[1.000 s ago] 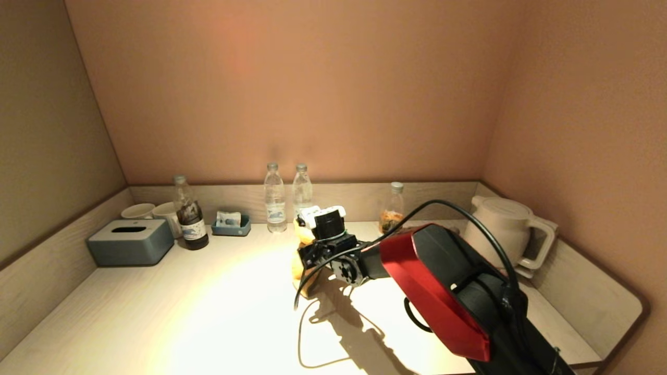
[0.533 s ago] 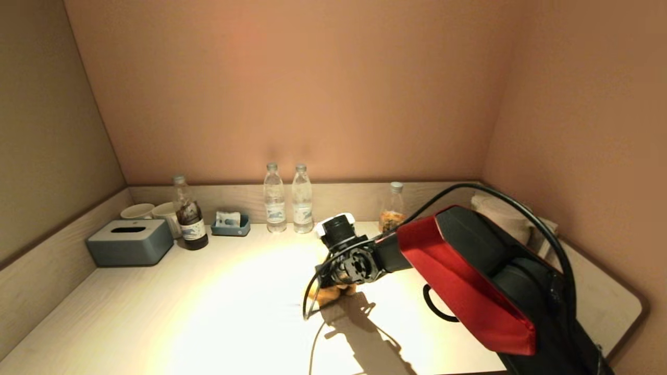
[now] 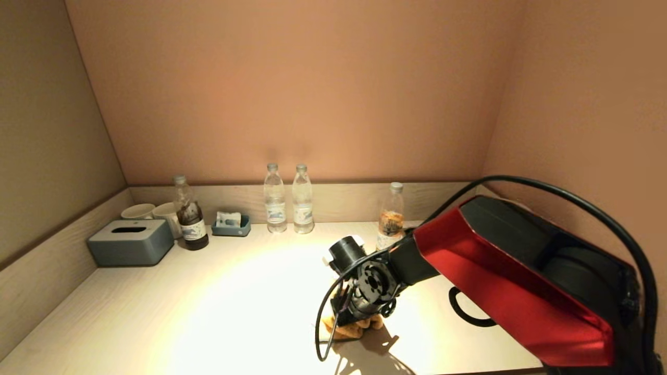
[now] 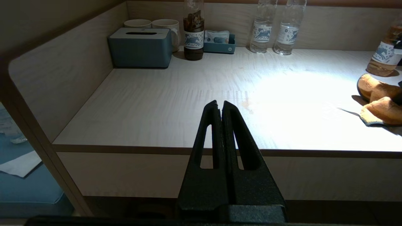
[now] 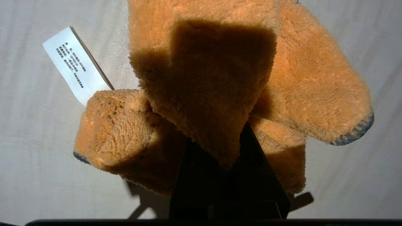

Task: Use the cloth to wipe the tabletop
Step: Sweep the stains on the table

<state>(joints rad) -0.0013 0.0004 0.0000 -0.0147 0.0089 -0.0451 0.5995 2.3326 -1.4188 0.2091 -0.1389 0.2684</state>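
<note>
The right gripper (image 3: 350,319) is clamping the orange cloth (image 3: 352,328) against the tabletop (image 3: 234,307), its fingertips hiding under the folds. The left gripper (image 4: 220,108) is hanging clenched and empty off the table's front edge.

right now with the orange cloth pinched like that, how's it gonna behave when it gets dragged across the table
The orange cloth looks floppy: it folds and bunches around the right gripper, so it will probably trail rather than stay flat. Its fluffy pile likely grips the tabletop a little. It seems light; the loose tag may flip.
</note>
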